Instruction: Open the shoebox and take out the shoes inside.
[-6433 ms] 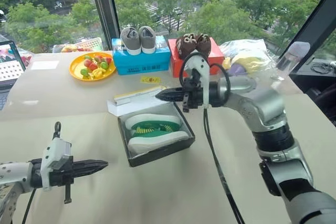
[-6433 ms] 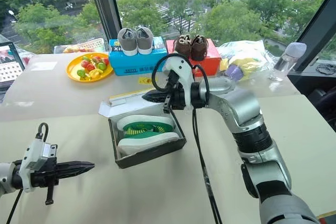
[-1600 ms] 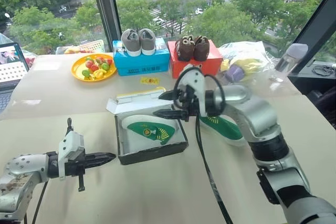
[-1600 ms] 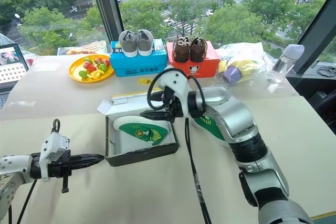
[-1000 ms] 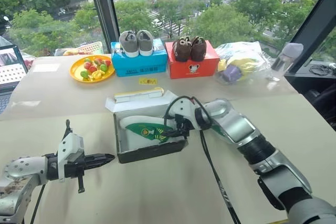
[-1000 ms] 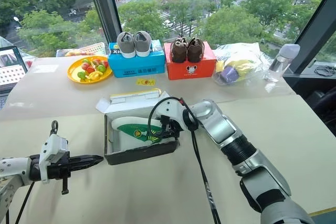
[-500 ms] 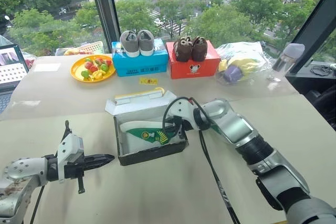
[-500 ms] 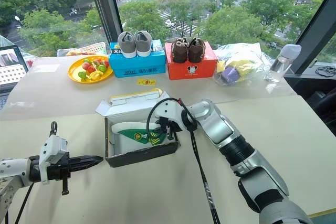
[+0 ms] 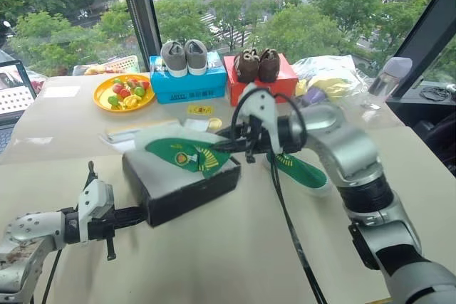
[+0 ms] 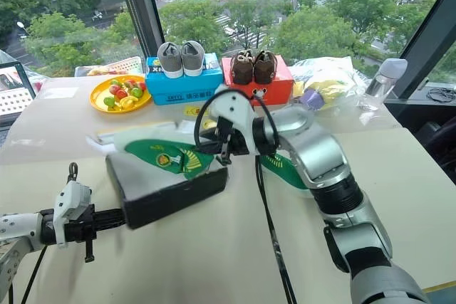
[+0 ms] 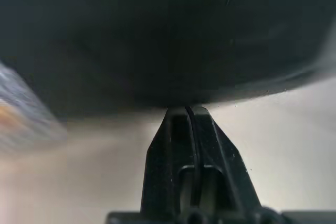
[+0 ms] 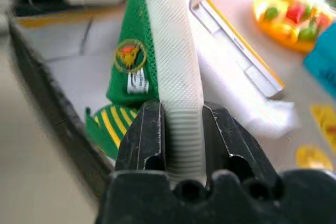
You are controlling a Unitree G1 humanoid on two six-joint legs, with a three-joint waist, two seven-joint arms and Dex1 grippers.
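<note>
Shoebox [image 9: 182, 186] sits open mid-table, left gripper [image 9: 135, 216] closed, tips against its black side. Right gripper [image 12: 180, 129] pinches a shoe [image 9: 187, 154] by its sole above the box; other shoe [image 9: 299, 170] lies right, bare table in front.

3 shoeboxes [image 9: 178, 186], 2 green shoes [image 9: 187, 154], 2 grey shoes [image 9: 185, 57], 2 brown shoes [image 9: 258, 65], 1 fruit plate [image 9: 122, 92]

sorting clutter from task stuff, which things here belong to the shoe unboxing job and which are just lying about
Job: shoebox; green shoe pinched in right gripper; second green shoe on table; left gripper, shut.

Lying about: fruit plate, blue box, grey shoes, red box, brown shoes, laptop.
</note>
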